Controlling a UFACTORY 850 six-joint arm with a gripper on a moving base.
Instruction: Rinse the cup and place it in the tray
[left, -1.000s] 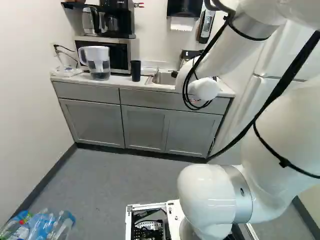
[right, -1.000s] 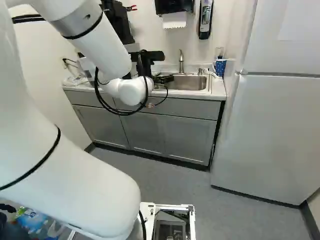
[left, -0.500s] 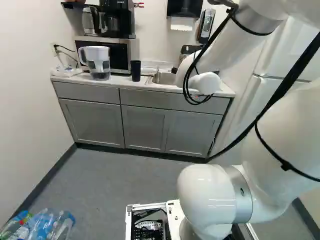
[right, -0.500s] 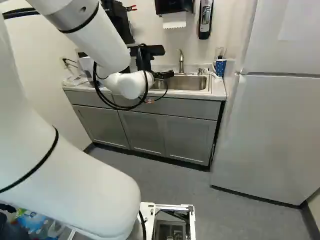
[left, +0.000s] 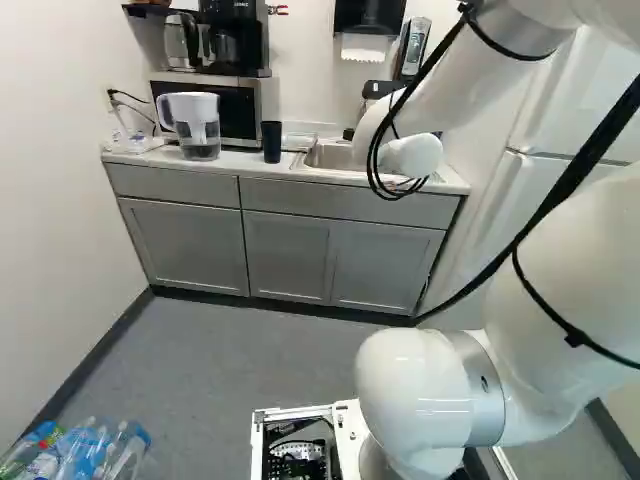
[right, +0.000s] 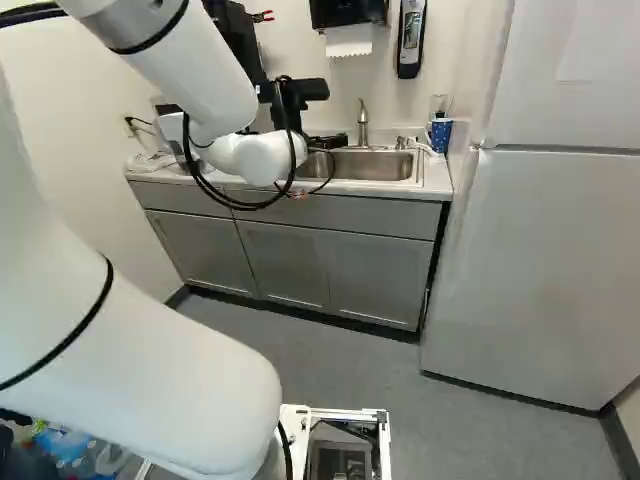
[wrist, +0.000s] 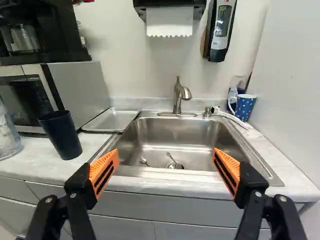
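Note:
In the right base view my gripper (right: 328, 142) is partly hidden by the wrist, at the sink's left front. The wrist view shows the gripper (wrist: 166, 159) open, nothing between its orange pads, facing the steel sink (wrist: 180, 142) and its faucet (wrist: 178, 96). A dark cup (wrist: 62, 134) stands on the counter beside the sink, outside the fingers; the left base view also shows this dark cup (left: 271, 141). Between the microwave and the sink lies a shallow metal tray (wrist: 112, 120). A blue patterned cup (wrist: 244, 107) stands at the sink's far corner.
A water pitcher (left: 198, 126) and a microwave (left: 233, 108) stand left of the dark cup. Two spoons (wrist: 172, 161) lie in the sink. A paper towel dispenser (wrist: 170, 21) and soap dispenser (wrist: 220, 30) hang above. The refrigerator (right: 540, 250) stands right of the counter.
My arm's wrist has risen in both base views, and the gripper has come up with it in the right base view. The base and the things on the counter have kept their places.

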